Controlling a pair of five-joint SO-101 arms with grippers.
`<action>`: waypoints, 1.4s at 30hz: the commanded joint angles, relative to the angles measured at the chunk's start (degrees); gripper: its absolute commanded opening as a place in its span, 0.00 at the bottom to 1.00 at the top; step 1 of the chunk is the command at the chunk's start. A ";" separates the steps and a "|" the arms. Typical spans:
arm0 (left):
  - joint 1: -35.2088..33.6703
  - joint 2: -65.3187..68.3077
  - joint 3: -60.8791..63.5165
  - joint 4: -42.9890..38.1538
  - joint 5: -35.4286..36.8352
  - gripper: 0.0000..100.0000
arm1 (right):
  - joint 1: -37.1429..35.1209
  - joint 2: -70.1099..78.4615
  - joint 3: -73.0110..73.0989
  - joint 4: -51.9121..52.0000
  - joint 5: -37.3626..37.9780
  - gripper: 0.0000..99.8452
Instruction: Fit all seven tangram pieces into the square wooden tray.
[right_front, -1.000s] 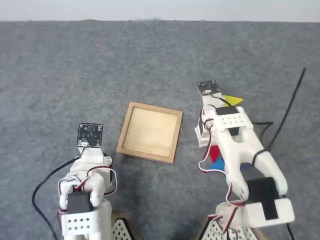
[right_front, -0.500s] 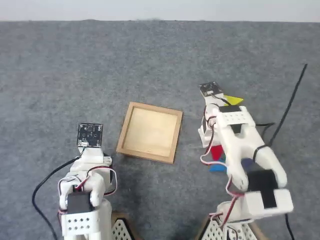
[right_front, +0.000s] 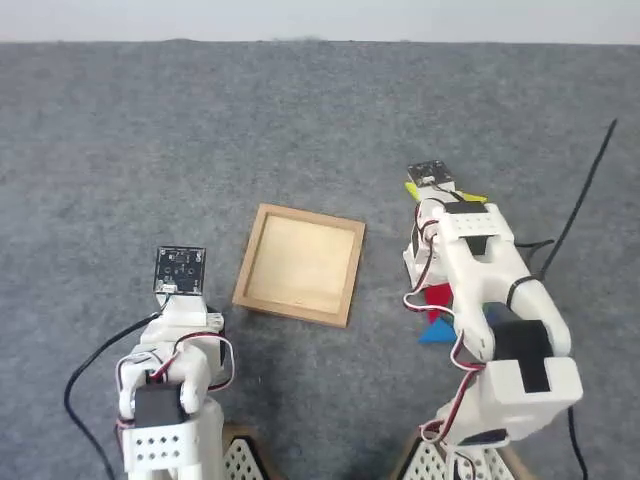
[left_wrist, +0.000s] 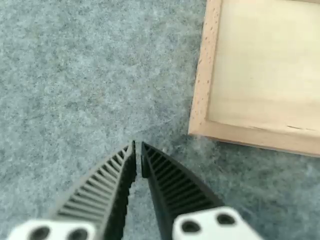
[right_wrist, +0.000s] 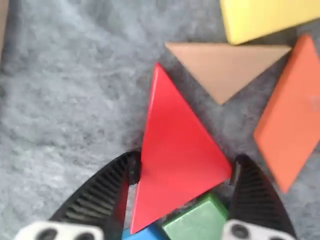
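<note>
Right gripper (right_wrist: 184, 162) is spread open astride the red triangle (right_wrist: 172, 135), well apart from the wooden tray (right_front: 297, 311); best to centre, then pinch its edges squarely without nudging the green piece (right_wrist: 192, 222); left gripper (left_wrist: 138, 148) is closed on nothing just beside the tray.

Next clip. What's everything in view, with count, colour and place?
tray: one, pale wood, mid-table, nothing in it
red triangle: one, red, right of tray, between the right claw's fingers
tan triangle: one, tan, by the red triangle's tip
yellow piece: one, yellow, next to tan triangle
orange piece: one, orange, beside tan triangle
green block: one, green, against red triangle
blue piece: one, blue, beside green block
mat: one, grey, covers table
cable: one, black, far right
left claw: black, shut, near tray's edge
right claw: black, open
</note>
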 joint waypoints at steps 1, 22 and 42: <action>-0.26 -1.05 -0.75 0.26 0.97 0.02 | 0.31 -0.13 -1.93 -0.31 -0.09 0.21; -0.26 -1.05 -0.75 0.26 0.97 0.02 | -4.00 -20.26 9.05 -4.79 -4.22 0.20; -0.26 -1.05 -0.75 0.26 0.97 0.02 | 0.92 0.84 -3.52 0.04 -2.73 0.29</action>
